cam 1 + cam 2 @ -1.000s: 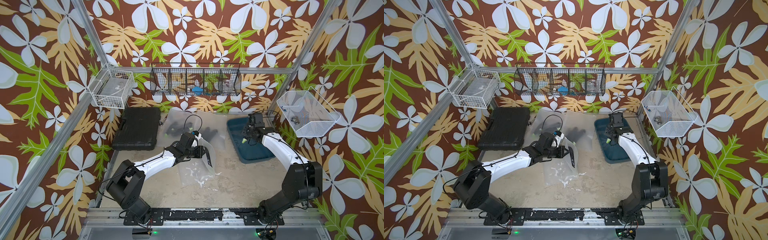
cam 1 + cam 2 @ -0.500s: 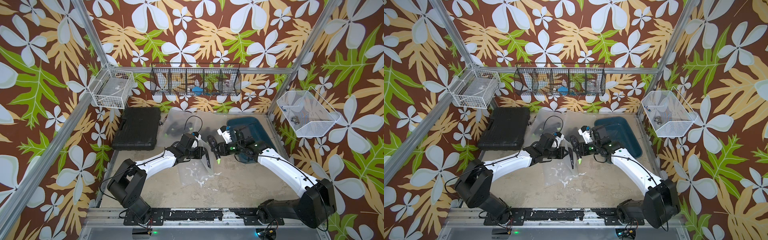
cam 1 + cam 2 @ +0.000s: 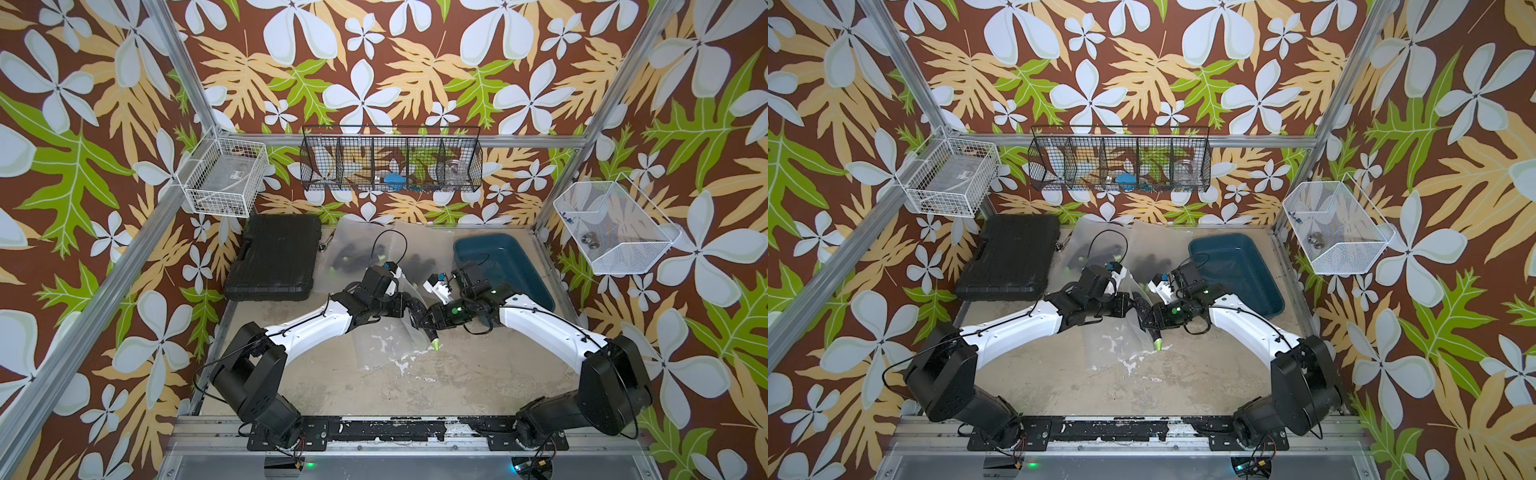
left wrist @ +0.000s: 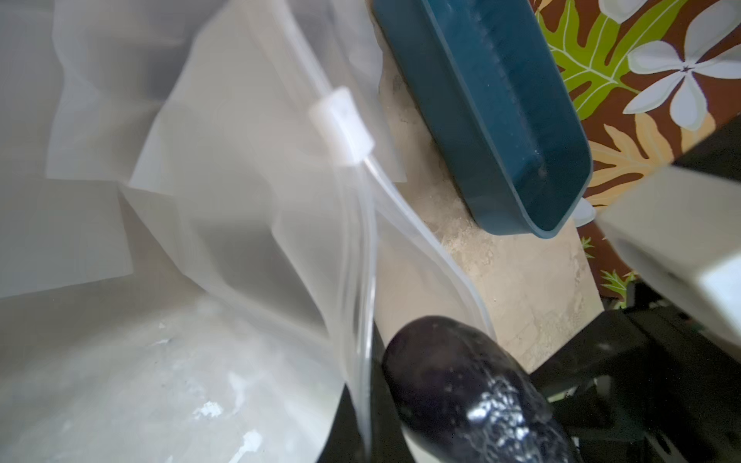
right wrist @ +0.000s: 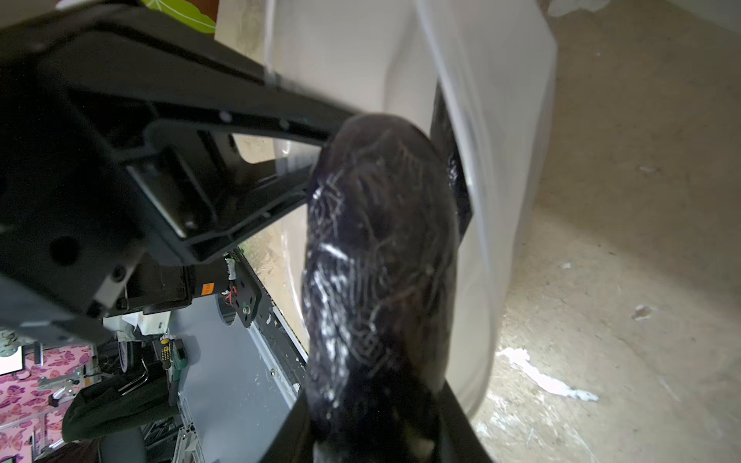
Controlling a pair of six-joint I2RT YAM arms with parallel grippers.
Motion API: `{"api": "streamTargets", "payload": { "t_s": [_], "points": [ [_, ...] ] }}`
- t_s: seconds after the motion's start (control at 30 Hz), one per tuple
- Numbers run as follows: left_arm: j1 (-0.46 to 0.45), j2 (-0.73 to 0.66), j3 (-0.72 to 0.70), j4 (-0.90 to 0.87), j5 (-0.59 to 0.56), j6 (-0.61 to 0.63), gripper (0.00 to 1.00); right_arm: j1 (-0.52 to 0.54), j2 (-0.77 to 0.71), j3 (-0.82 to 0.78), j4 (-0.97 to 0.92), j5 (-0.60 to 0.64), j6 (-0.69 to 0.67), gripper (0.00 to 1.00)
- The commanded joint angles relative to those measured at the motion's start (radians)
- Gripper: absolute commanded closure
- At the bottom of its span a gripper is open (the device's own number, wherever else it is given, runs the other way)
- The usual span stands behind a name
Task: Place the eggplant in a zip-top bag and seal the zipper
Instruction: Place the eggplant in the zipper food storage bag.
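Shows the eggplant held clear of the tabletop at mid-scene, just left of the blue bin and right at the mouth of the zip-top bag. Finds the right gripper partly closed, pinching the eggplant across its body toward the stem end. Finds the left gripper pressed shut on one lip of the bag, holding that lip raised so the mouth gapes to the right. Places the dark rounded end between the two zipper lips in the left wrist view, short of the white slider farther along the track; cannot tell how far inside, if at all. Puts the long axis steep and leaning: rounded end up and to the far side, green cap down and to the near side. Judged by look: light and rigid, with a glossy skin, scuffed white, that could slip in a narrow pinch. Best gripped across the body close to the cap, as here, leaving the leading end free to enter. Judged of the bag: thin, limp film, likely to sag shut unless held by its lip. Sealing not yet begun. Also in frame: two frosted bags with dark contents at the far side, and a black case at far left.
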Motion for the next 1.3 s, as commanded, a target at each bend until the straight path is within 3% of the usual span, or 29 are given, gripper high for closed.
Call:
{"api": "streamTargets", "payload": {
  "t_s": [0.0,0.2,0.5,0.77,1.1,1.27],
  "points": [
    [-0.023,-0.005,0.006,0.001,0.040,0.021,1.00,0.001,0.024,0.034,-0.059,0.081,0.005,0.81],
    [-0.064,-0.006,0.008,0.002,0.082,0.012,1.00,0.003,0.084,0.099,-0.099,0.187,0.028,0.77],
    [-0.075,-0.028,0.009,0.017,0.130,-0.036,1.00,0.017,0.087,0.152,-0.047,0.238,0.068,0.69],
    [-0.070,-0.073,0.017,0.043,0.070,-0.091,1.00,0.055,0.062,0.180,-0.058,0.276,0.042,0.50],
    [-0.056,-0.051,0.001,0.051,0.048,-0.111,1.00,0.051,-0.068,0.237,-0.136,0.360,-0.008,0.48],
    [-0.056,-0.062,0.002,0.043,0.047,-0.108,1.00,0.037,-0.126,0.191,-0.106,0.499,-0.064,0.48]
  ]
}}
